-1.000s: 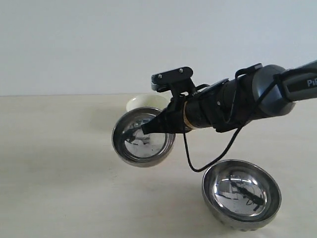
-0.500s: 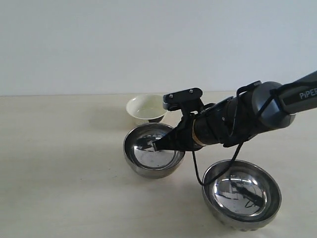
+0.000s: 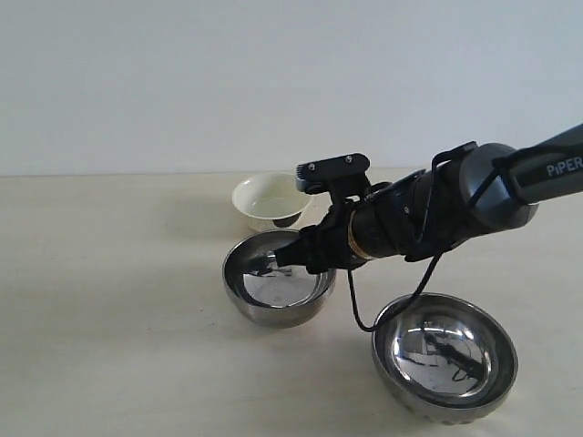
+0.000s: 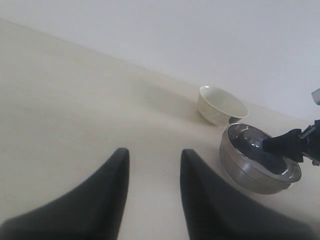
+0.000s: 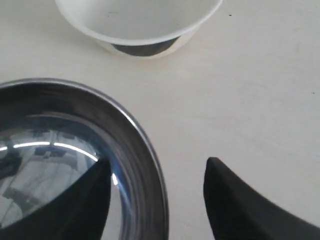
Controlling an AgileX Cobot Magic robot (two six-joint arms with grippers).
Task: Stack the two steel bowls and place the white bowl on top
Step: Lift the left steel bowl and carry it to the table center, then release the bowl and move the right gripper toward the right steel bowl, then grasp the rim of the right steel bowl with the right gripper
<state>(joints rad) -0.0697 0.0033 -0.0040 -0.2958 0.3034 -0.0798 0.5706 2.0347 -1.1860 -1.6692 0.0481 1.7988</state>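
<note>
One steel bowl (image 3: 273, 293) (image 5: 60, 130) (image 4: 250, 172) stands upright on the table in the middle. My right gripper (image 3: 284, 259) (image 5: 156, 167) is open astride its right rim, with one finger inside the bowl and the other outside, clear of the metal. The second steel bowl (image 3: 444, 357) sits at the front right, empty. Just behind the first bowl is the white bowl (image 3: 269, 200) (image 5: 135, 20) (image 4: 220, 105), showing its dark mark. My left gripper (image 4: 152, 152) is open over bare table, nothing between its fingers; the exterior view does not show it.
The pale table (image 3: 100, 309) stretches bare to the left and front. A plain wall (image 3: 182, 82) rises behind it. The right arm's loose black cable (image 3: 392, 296) hangs between the two steel bowls.
A second ago the right gripper held the steel bowl tilted above the table. The bowl came down and a little right, and now rests level with the jaws spread round its rim.
</note>
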